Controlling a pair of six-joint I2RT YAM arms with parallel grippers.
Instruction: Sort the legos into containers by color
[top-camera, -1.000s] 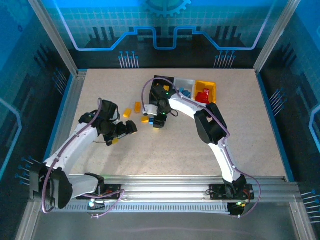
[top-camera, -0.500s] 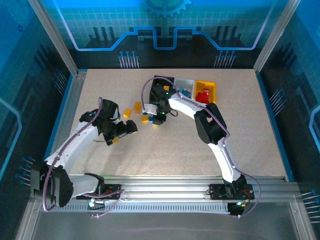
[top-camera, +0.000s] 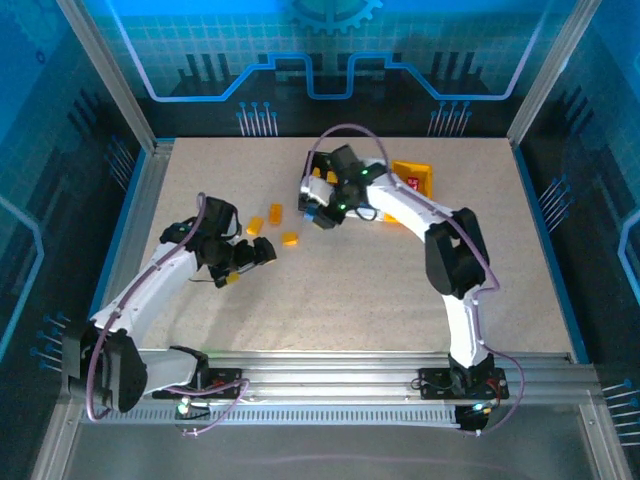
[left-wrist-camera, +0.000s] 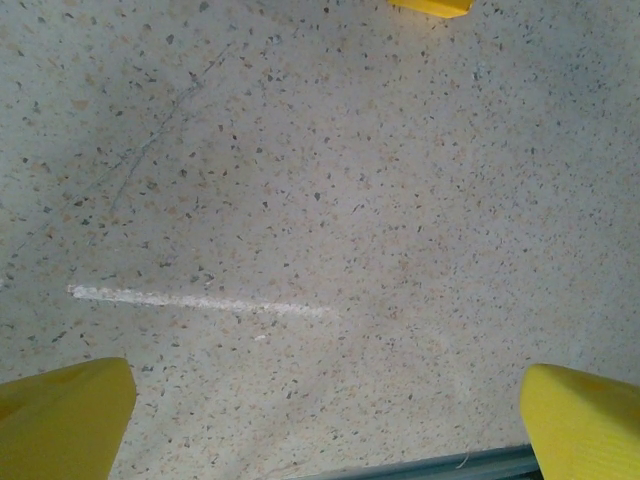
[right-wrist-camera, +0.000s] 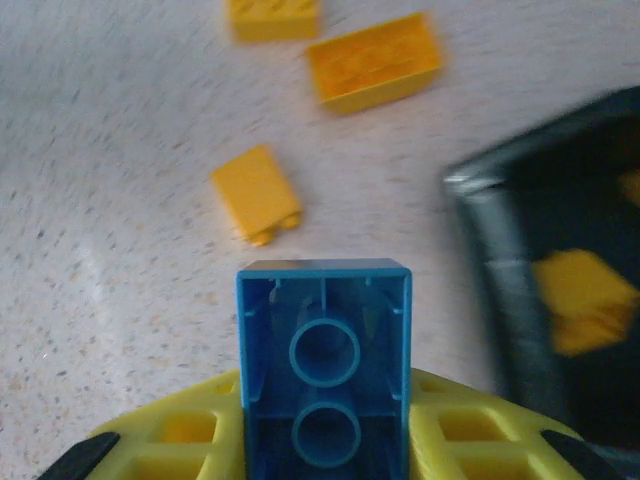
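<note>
Bare tabletop (left-wrist-camera: 330, 200) under left gripper (left-wrist-camera: 322, 415), jaws spread; right gripper (right-wrist-camera: 323, 455), jaws clenching blue brick (right-wrist-camera: 323, 340).

No readable text or labels anywhere.

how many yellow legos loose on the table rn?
3 yellow legos on the table: rear one, left one, near one, all just left of the right gripper. The right arm may hide more.

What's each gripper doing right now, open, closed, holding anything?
Left gripper: open, holding nothing.
Right gripper: closed on a blue lego brick.
</note>
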